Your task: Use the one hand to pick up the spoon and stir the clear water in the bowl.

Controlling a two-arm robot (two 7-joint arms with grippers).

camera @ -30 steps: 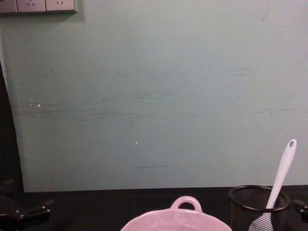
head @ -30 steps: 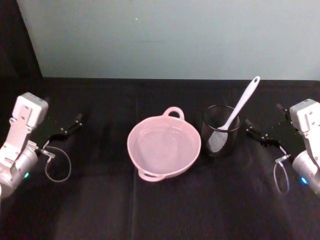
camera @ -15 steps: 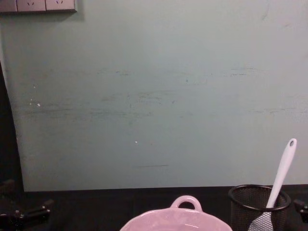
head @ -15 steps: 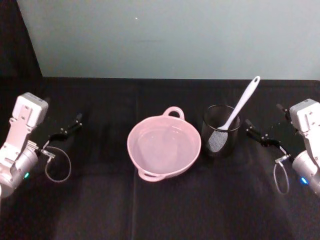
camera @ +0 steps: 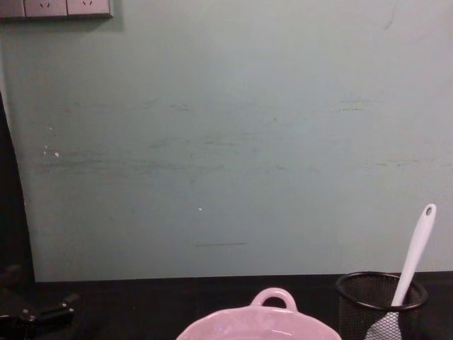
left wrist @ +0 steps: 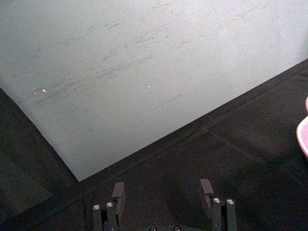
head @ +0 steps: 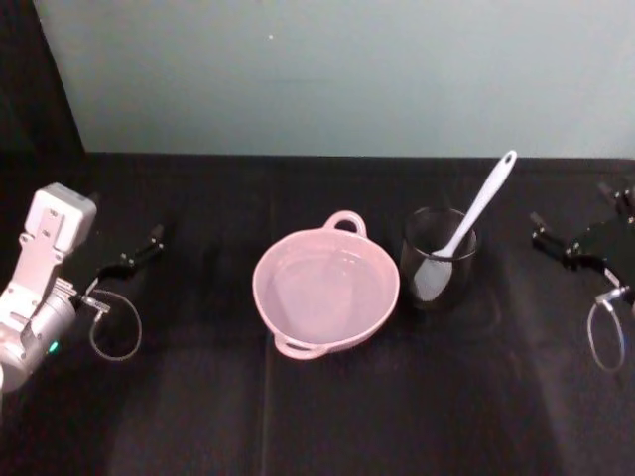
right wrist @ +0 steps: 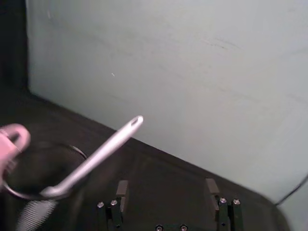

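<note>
R gripper (head: 571,213) has drawn back toward the right edge of the black table (head: 298,416), now well apart from the white long-handled plastic spoon (head: 476,213), which stands in the black wire-mesh cup (head: 439,260). So the grasp isn't started. Its jaws are spread wide and empty, pointing twd the spoon handle. Pale pink glossy bowl (head: 258,288) sits just beside the cup. L gripper (left wrist: 162,188) is parked far left, jaws also spread.

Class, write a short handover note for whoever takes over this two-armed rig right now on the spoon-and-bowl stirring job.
The left black robot gripper is open and empty, at the left of the black-clothed table.
The right black robot gripper is open and empty, right of the black wire-mesh cup and clear of it.
The white long-handled spatula-like spoon stands blade-down in that cup.
The wide pale pink glossy bowl holds clear water, just left of the cup.
Done: nothing.
Left: grasp the handle, lift the spoon out, dip it in the bowl, stir.
</note>
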